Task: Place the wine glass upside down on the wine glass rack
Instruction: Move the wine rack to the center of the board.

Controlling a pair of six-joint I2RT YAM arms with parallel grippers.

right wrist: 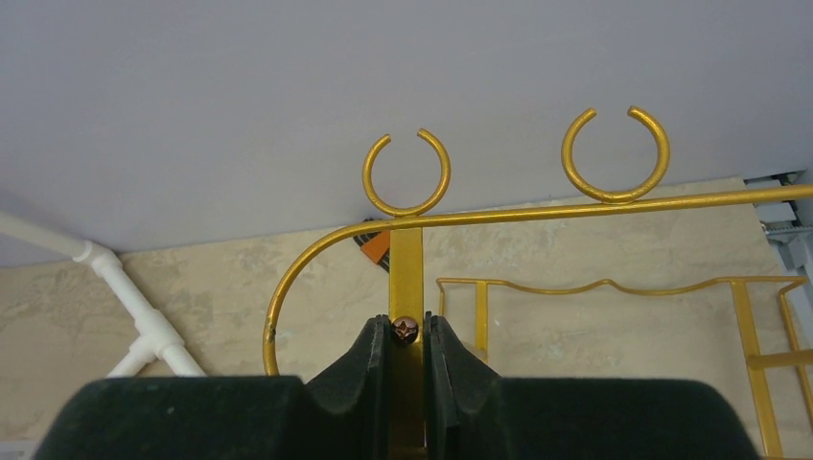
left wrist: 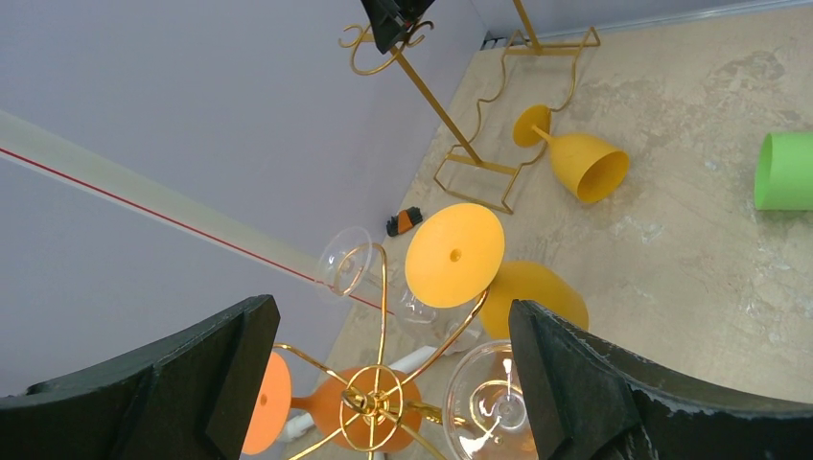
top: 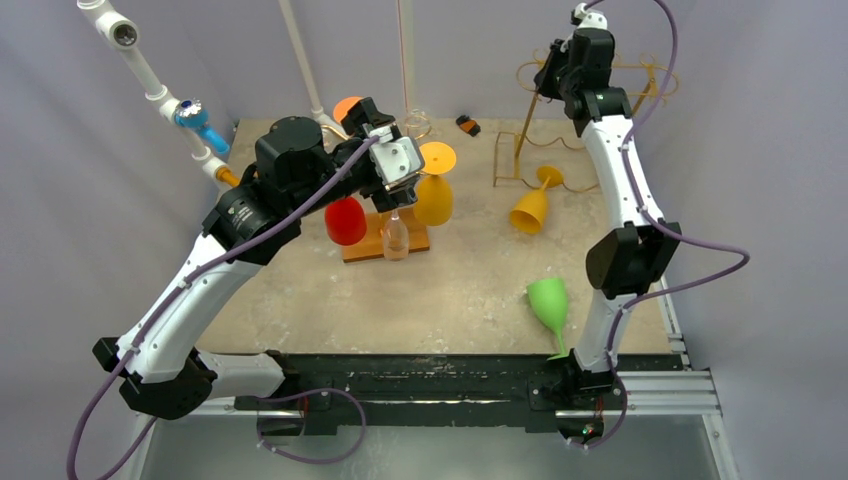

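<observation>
Wine glass [top: 530, 208], yellow, opaque and plastic-looking, lies on its side just beside the foot of the gold wire rack [right wrist: 406, 268], base toward the rack. It is probably light, stiff and smooth; the slim stem looks the surest hold. Right gripper [right wrist: 406, 347] pinches the rack's flat upright. Left gripper [left wrist: 391, 331], well away from the rack, is spread wide and holds nothing.

The left end effector [left wrist: 388, 345] gapes wide, arm stretched forward; the right end effector [right wrist: 406, 335], raised high, pinches the rack post [right wrist: 406, 273].
</observation>
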